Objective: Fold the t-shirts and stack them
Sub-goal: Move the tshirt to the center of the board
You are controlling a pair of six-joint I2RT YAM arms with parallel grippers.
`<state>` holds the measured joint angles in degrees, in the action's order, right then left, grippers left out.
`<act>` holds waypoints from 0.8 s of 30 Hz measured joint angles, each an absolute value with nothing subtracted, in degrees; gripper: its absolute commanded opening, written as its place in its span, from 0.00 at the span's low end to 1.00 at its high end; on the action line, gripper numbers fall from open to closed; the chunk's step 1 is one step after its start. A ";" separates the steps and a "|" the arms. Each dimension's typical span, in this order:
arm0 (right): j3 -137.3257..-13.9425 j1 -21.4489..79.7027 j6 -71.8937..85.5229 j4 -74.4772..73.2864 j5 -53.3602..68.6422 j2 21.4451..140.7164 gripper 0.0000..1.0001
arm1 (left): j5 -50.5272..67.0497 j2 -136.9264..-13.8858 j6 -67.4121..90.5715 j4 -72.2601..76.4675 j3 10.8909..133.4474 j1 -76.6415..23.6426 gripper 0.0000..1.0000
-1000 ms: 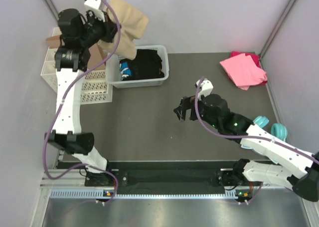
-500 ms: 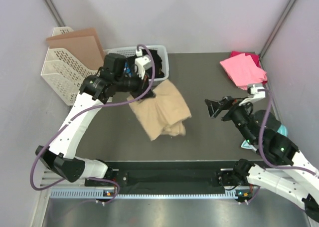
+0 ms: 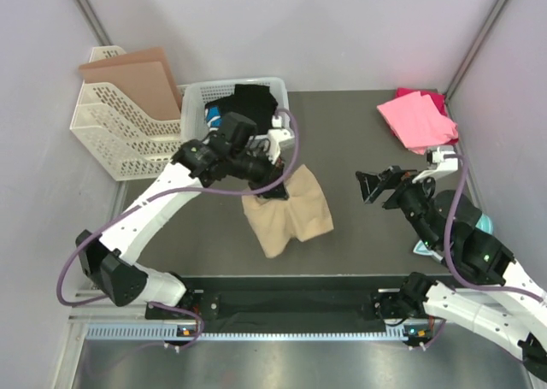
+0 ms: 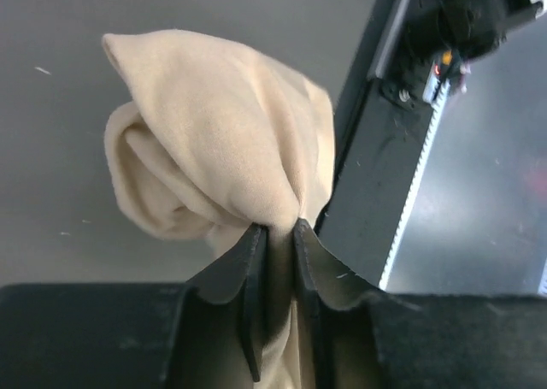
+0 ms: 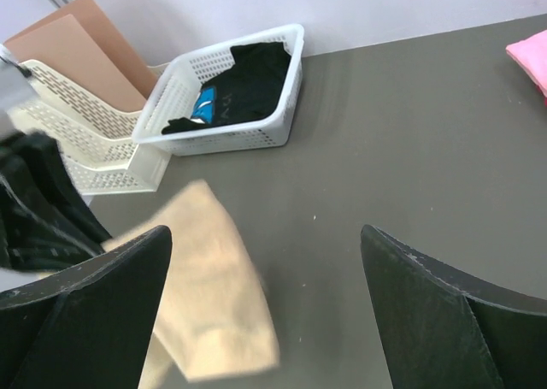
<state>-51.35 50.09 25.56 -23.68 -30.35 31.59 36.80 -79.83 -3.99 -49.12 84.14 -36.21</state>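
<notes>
The tan t-shirt (image 3: 289,215) hangs bunched from my left gripper (image 3: 272,186) over the middle of the dark table (image 3: 359,141); its lower part trails toward the near edge. In the left wrist view the jaws are shut on a pinch of the tan t-shirt (image 4: 214,141). It also shows, blurred, in the right wrist view (image 5: 209,303). My right gripper (image 3: 373,185) is open and empty, right of the shirt, fingers (image 5: 427,295) wide apart. The bright pink t-shirt (image 3: 417,120) lies folded over a darker magenta one (image 3: 436,100) at the far right corner.
A white basket (image 3: 202,100) holding dark clothes (image 3: 252,105) stands at the back, behind my left arm. A white rack (image 3: 120,120) with a brown cardboard sheet (image 3: 137,68) stands at the far left. A teal object (image 3: 483,224) lies near the right arm.
My left gripper has carried the tan t-shirt from high over the rack down and right to the table's middle. My right arm swung right, then held still.
</notes>
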 measured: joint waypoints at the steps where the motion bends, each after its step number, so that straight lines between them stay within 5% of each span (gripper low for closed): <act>1: -51.33 50.09 25.65 -23.68 -30.37 31.81 0.91 | 36.75 -80.27 -4.08 -48.77 83.02 -37.28 0.82; 2: -51.31 50.09 25.74 -23.66 -30.37 32.08 0.91 | 36.62 -80.93 -4.38 -48.60 81.95 -38.48 0.98; 3: -51.29 50.11 25.76 -23.66 -30.37 32.29 0.91 | 36.47 -81.67 -4.47 -48.51 81.17 -39.66 0.99; 15: -51.33 50.11 26.20 -24.36 -28.16 38.87 0.92 | 28.25 -87.85 -7.86 -47.46 78.19 -35.42 0.97; 24: -42.33 50.15 33.26 -27.31 -19.73 46.24 0.82 | 23.88 -83.68 -10.68 -44.62 61.19 -32.05 0.91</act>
